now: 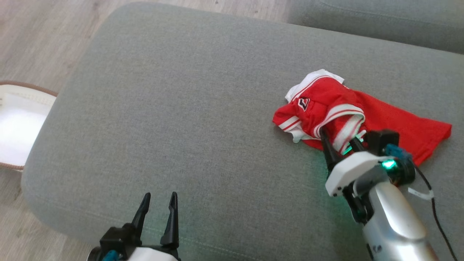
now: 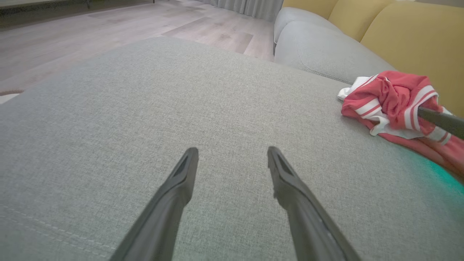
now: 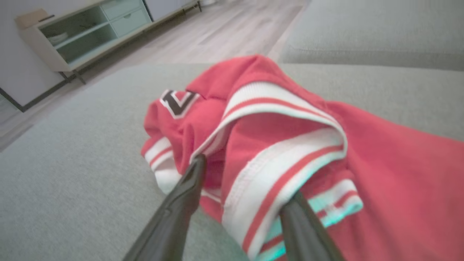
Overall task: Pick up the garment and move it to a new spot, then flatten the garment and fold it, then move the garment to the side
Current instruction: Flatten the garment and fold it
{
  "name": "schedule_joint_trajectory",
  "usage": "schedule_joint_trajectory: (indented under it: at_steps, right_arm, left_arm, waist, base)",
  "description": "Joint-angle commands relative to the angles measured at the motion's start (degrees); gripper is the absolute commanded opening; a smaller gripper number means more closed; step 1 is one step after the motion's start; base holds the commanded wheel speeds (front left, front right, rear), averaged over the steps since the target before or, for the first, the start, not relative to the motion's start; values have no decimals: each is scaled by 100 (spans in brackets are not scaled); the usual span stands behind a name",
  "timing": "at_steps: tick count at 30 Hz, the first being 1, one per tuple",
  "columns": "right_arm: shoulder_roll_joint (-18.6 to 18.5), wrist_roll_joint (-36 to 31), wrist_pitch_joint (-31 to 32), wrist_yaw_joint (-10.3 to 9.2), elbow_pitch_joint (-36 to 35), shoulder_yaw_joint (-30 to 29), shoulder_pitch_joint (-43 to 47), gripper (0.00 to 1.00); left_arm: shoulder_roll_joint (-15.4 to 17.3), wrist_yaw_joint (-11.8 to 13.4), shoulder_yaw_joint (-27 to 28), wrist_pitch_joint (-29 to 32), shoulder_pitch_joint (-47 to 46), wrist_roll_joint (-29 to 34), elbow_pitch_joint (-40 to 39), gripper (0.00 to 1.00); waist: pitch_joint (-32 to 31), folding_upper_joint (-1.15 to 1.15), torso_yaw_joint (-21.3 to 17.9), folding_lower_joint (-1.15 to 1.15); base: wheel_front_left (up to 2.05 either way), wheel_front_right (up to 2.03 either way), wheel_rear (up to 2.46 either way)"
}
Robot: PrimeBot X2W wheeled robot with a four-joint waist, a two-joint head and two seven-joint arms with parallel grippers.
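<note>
**Right gripper astride a striped fold of the jersey**

Nearest, at the bottom edge of the head view left of centre, the left gripper (image 1: 160, 195) hangs over bare grey sofa cushion (image 1: 203, 108), its fingers spread wide with nothing between them. Further in, at the lower right, the right gripper (image 1: 339, 139) has reached the red jersey (image 1: 326, 105). Its wrist view shows one dark finger on each side of a raised, white-striped hem fold. The fingers stand apart and have not pinched the cloth.

The jersey lies on the right part of the cushion, its long axis running from upper left to lower right. The crumpled end with the number patch is on the left, and a flatter red panel trails off to the right. It lies directly ahead of the right gripper and well apart from the left, so the pick-up looks like the right arm's job. Beyond it, a second cushion (image 1: 380, 18) crosses the upper right corner.
</note>
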Motion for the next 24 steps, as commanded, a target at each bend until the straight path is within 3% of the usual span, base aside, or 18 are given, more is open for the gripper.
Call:
schedule_joint_trajectory:
  at_steps: [1, 2, 3, 12, 19, 20, 21, 22, 24]
  right_arm:
    - [-16, 18, -145, 37, -99, 192, -263, 28]
    - [-16, 21, -220, 37, -70, 228, -321, 9]
    - [-16, 29, -288, 37, -57, 274, -377, 0]
    - [-16, 498, -220, 37, -453, 1249, -1067, 0]
    - [-16, 946, 192, 37, -202, 2021, -1943, 0]
    - [-16, 999, 243, 37, -67, 2082, -2026, 20]
    - [-16, 1028, 291, 37, 72, 2166, -2110, 48]
    - [-16, 1071, 313, 37, 197, 2251, -2185, 100]
    - [-16, 1184, 344, 37, 415, 2434, -2317, 100]
  left_arm:
    - [14, -4, 163, -69, -276, 50, -95, 100]
    - [5, -14, 154, -72, -270, 46, -77, 100]
    - [-1, -23, 145, -75, -261, 42, -60, 100]
    - [-20, -52, 85, -96, -190, 42, -16, 100]
    - [-126, -177, -102, -53, -288, 63, 47, 100]
    - [-150, -199, -133, -48, -308, 67, 75, 100]
    - [-173, -222, -166, -43, -327, 73, 102, 100]
    - [-200, -241, -195, -41, -345, 76, 130, 100]
    - [-252, -265, -235, -43, -375, 78, 183, 100]
  waist:
    - [-52, 0, 14, -1]
    - [-86, 0, 18, -1]
    - [-123, 0, 20, -1]
    - [-453, 0, 103, -1]
    - [-462, 0, 669, -1]
    - [-459, 0, 757, -1]
    - [-446, 0, 840, -1]
    - [-435, 0, 914, -1]
    - [-409, 0, 1018, -1]
  base:
    - [0, 0, 0]
    - [0, 0, 0]
    - [0, 0, 0]
    - [0, 0, 0]
    - [0, 0, 0]
    - [0, 0, 0]
    - [0, 0, 0]
    - [0, 0, 0]
    - [0, 0, 0]
